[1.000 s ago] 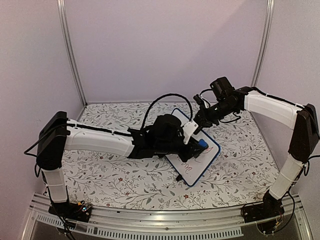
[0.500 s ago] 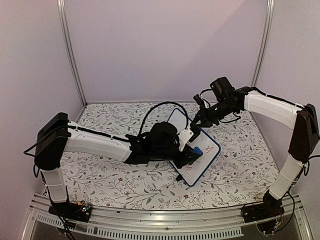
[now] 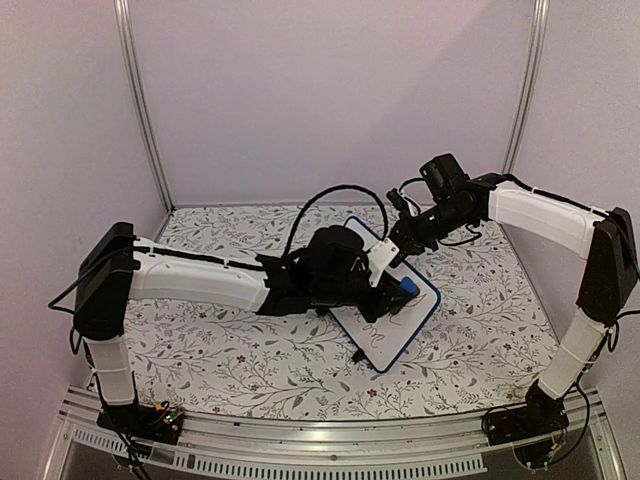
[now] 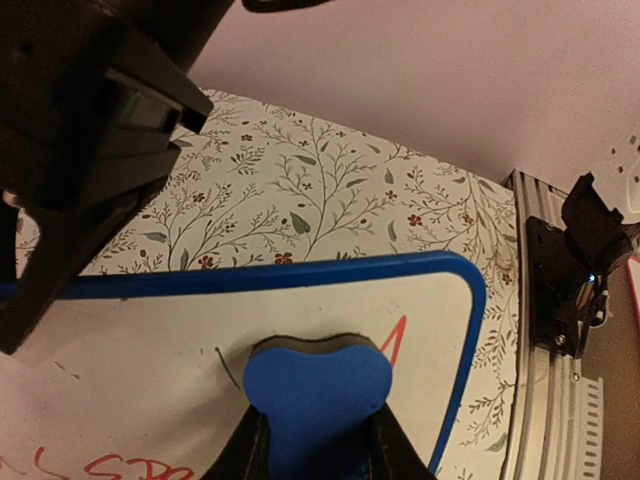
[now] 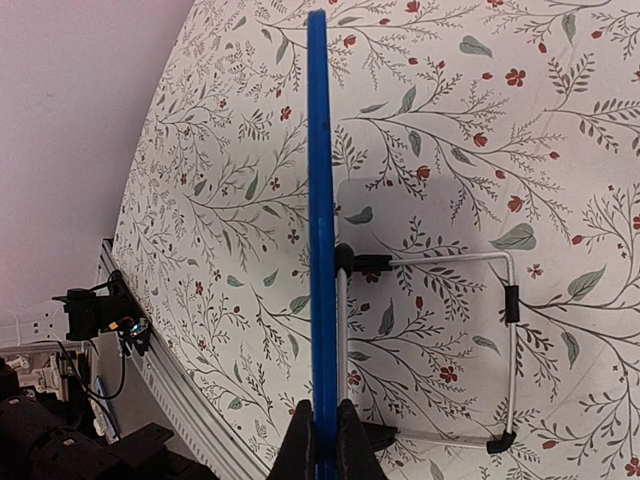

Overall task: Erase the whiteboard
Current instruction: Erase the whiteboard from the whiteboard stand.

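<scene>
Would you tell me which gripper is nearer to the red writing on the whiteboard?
Left: the left gripper holds the blue eraser right beside the writing; the right gripper clamps the far edge of the whiteboard.

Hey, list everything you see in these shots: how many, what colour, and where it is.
whiteboard: one, white with blue frame, propped mid-table
red writing: few strokes, red, on the whiteboard
eraser: one, blue, against the whiteboard
wire stand: one, pale, behind the whiteboard
table cover: one, floral, under everything
rail: one, silver, table's near edge
left fingers: two, dark, shut on the eraser
right fingers: two, dark, shut on the whiteboard's edge
</scene>
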Controlling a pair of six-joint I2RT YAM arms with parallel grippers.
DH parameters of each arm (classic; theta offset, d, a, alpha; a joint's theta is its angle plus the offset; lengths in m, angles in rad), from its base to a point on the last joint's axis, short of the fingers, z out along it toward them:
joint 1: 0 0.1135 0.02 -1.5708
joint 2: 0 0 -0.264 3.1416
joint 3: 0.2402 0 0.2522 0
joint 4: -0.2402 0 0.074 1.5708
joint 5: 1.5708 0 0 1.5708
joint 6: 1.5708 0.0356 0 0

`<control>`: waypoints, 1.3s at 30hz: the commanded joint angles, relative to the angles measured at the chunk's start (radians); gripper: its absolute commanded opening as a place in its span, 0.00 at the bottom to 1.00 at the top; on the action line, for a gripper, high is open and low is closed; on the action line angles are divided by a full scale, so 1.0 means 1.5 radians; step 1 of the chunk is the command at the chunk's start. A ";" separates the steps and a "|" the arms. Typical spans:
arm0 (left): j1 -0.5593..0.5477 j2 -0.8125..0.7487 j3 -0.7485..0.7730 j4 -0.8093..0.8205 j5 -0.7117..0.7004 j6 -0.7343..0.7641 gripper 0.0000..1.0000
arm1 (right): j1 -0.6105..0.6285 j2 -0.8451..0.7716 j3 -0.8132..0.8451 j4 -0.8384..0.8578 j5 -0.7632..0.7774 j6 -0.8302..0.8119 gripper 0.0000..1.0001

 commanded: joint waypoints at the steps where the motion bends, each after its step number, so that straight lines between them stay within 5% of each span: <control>1: -0.001 0.024 0.026 -0.010 0.010 0.012 0.00 | 0.024 0.021 -0.005 -0.018 -0.010 0.008 0.00; 16: -0.009 0.012 -0.049 -0.021 -0.051 0.003 0.00 | 0.024 0.025 -0.006 -0.014 -0.012 0.007 0.00; 30: -0.018 0.036 0.045 -0.017 -0.093 0.025 0.00 | 0.024 0.029 0.001 -0.019 -0.010 0.007 0.00; 39: -0.032 0.032 0.011 -0.023 -0.125 0.033 0.00 | 0.024 0.026 -0.005 -0.017 -0.010 0.006 0.00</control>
